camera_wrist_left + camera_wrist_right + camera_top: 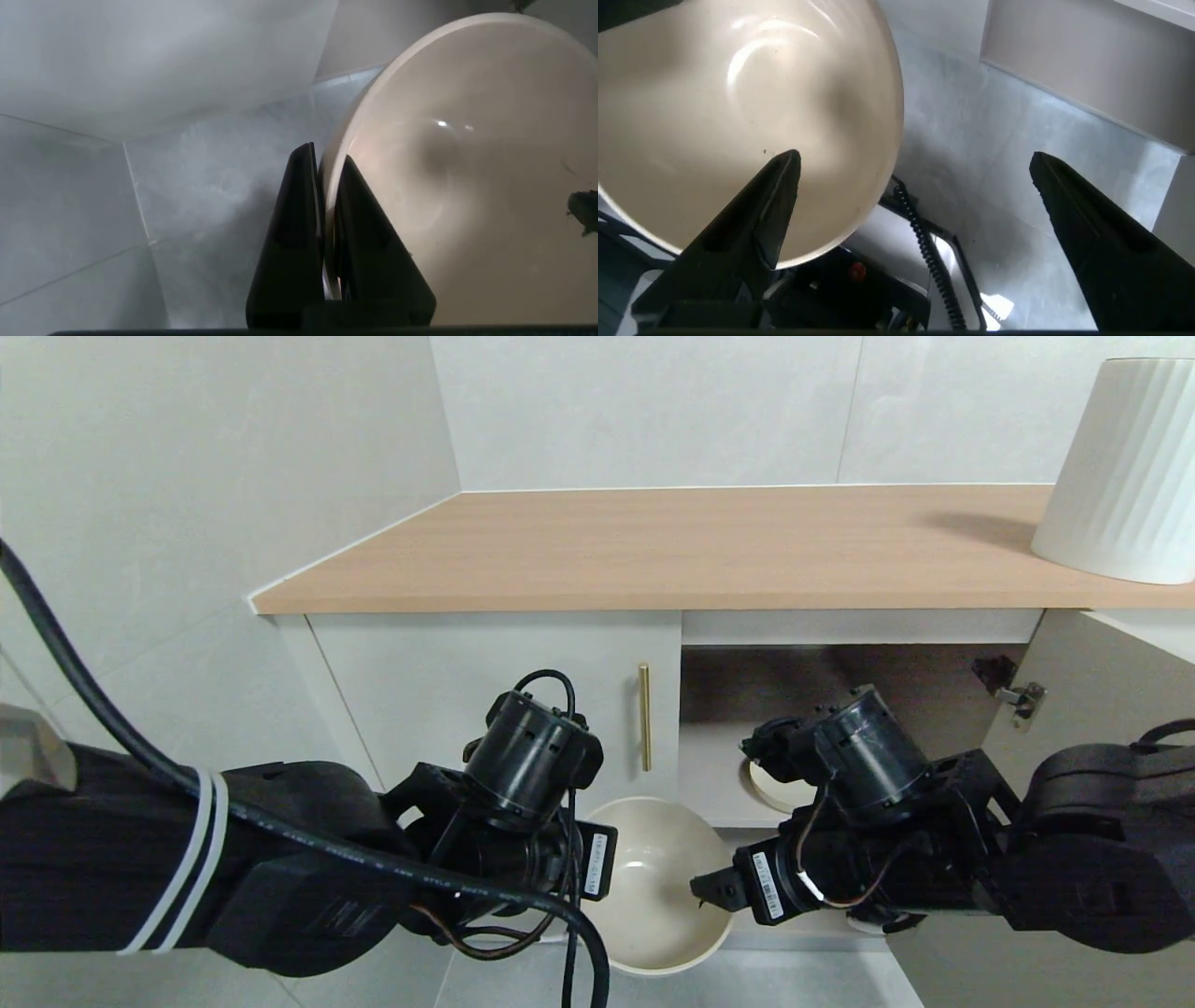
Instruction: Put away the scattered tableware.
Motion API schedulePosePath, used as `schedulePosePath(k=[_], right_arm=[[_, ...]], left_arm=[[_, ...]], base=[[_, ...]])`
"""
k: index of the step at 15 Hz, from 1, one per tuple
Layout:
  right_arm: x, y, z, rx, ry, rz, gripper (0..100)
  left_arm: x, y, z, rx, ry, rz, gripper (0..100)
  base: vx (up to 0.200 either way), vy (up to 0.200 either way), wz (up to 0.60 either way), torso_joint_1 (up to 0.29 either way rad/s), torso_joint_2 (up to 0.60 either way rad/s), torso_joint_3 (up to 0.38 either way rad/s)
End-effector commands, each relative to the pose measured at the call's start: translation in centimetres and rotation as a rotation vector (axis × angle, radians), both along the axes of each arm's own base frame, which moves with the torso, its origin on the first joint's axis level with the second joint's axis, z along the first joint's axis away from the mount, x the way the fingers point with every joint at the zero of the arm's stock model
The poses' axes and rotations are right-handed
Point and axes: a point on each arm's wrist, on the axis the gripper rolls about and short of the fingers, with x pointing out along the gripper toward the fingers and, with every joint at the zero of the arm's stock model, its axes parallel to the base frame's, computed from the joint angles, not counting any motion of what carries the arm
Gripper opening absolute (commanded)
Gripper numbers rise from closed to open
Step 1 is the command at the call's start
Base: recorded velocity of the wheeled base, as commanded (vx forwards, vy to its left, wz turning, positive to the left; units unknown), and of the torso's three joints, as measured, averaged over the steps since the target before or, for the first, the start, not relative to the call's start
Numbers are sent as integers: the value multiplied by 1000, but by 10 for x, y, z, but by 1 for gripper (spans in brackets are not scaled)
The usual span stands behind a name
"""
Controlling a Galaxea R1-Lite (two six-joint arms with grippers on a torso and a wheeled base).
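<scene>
The bowl (653, 896), cream and empty, sits in the lower middle of the head view, held off the floor (803, 980) in front of the cupboard (840, 681) and not yet inside it. The left gripper (325, 233) has it by the rim: its fingers (299, 233) are pressed together on the bowl's edge, one inside and one outside. The right gripper (913, 168) comes in from the right of the head view with its fingers spread wide, one tip over the bowl's inner wall and the other out over the floor, gripping nothing. It looks placed either to take the bowl over or to steady it. Behind the arms, the cupboard's right half stands open, its door (1074, 709) swung out at the right edge. A pale round dish (766, 791) lies on the shelf inside, so one piece seems to be stored already. The left door, with its gold handle (644, 717), is shut. The worktop (700, 546) above carries a white ribbed vessel (1120, 476) in the upper right. As I judge it, the task is well along: what remains is to carry this bowl into the open compartment, set it down, and perhaps shut the door.
</scene>
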Motion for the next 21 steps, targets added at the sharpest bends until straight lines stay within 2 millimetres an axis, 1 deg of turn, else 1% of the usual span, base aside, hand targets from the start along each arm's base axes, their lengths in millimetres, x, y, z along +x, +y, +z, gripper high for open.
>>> schedulePosePath(k=[1,7,11,15,16,21], right_arm=[[1,1,-2,-4,4,0,0],[7,7,-13,-5,19,-11,0],[7,7,-9,13,15,-23,0],[7,7,-10,12,16,-23,0],[7,7,-10,12,16,-23,0],[6,6,-9,13,15,-23,0]], left_arm=[[-1,1,2,-2,-6,2,0],[-3,0,4,-1,-16,4,0],[-2,-1,3,2,-16,6,0],[-3,0,1,12,-12,4,0],[-3,0,1,11,-11,5,100],[-3,0,4,-5,-29,9,100]], base=[[0,0,0,0,0,0],[0,0,0,0,0,0],[0,0,0,0,0,0],[0,0,0,0,0,0],[0,0,0,0,0,0],[0,0,0,0,0,0]])
